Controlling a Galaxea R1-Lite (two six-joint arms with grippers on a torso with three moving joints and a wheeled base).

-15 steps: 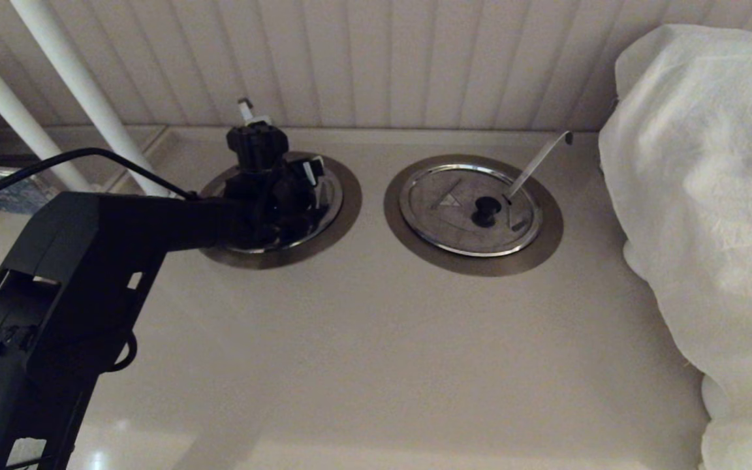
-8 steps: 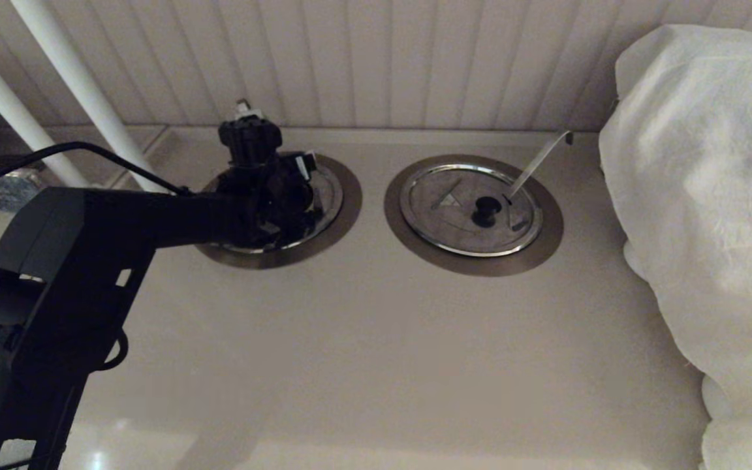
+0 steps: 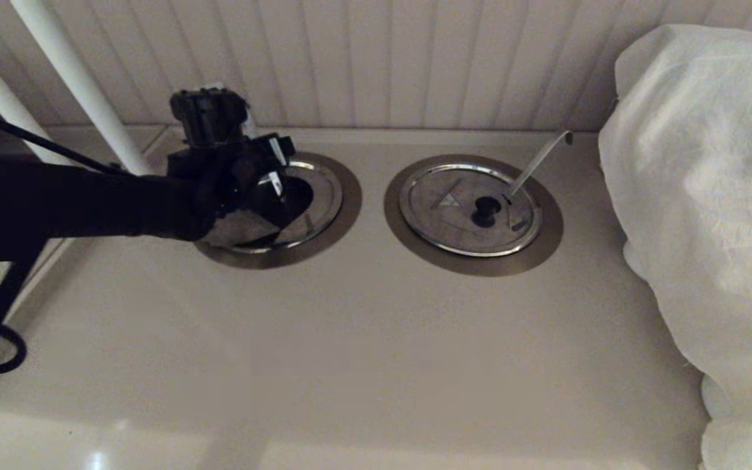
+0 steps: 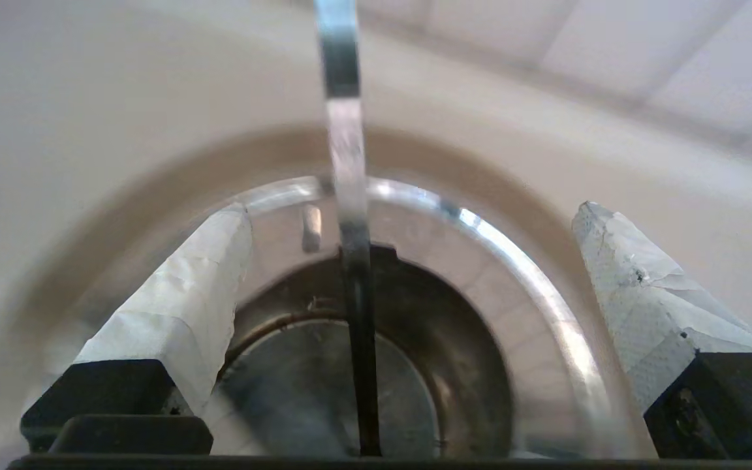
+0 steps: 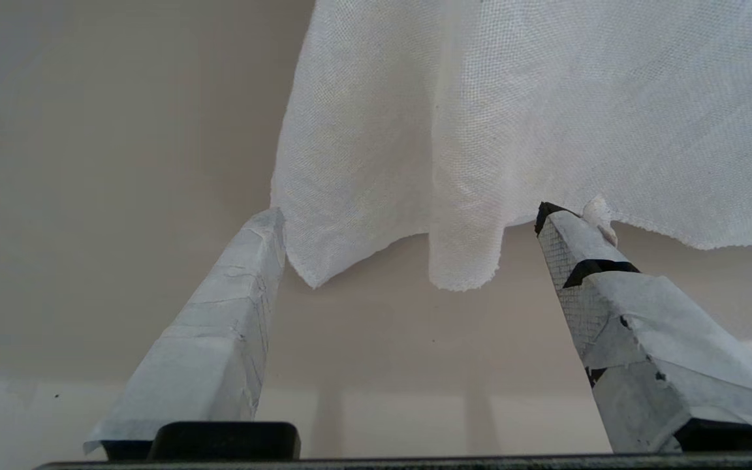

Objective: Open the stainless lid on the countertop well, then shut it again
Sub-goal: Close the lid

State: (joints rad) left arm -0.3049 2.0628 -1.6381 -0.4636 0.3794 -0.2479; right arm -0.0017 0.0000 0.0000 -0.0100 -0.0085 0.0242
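Note:
The countertop well (image 3: 344, 210) sits at the back left, ringed by a wide brushed collar. The near flap (image 3: 240, 230) of the stainless lid is tilted up, and the dark inside (image 3: 292, 196) shows beside it. The far half of the lid (image 4: 454, 251) lies flat. My left gripper (image 3: 278, 168) hovers over the well, open, with nothing between its fingers (image 4: 200, 287). In the left wrist view the straight flat utensil handle (image 4: 344, 143) rises from the round opening (image 4: 415, 365). The knob is hidden. My right gripper (image 5: 410, 209) is open and empty, out of the head view.
The twin lid (image 3: 448, 215) with its black knob (image 3: 485, 210) and slanted hook-tipped handle (image 3: 538, 160) lies shut to the right. A large white cloth (image 3: 702, 196) covers the right side. Two white pipes (image 3: 76, 85) slant at the back left, in front of the panelled wall.
My left arm has swung left and risen. The well was already open, and more of its dark inside now shows.

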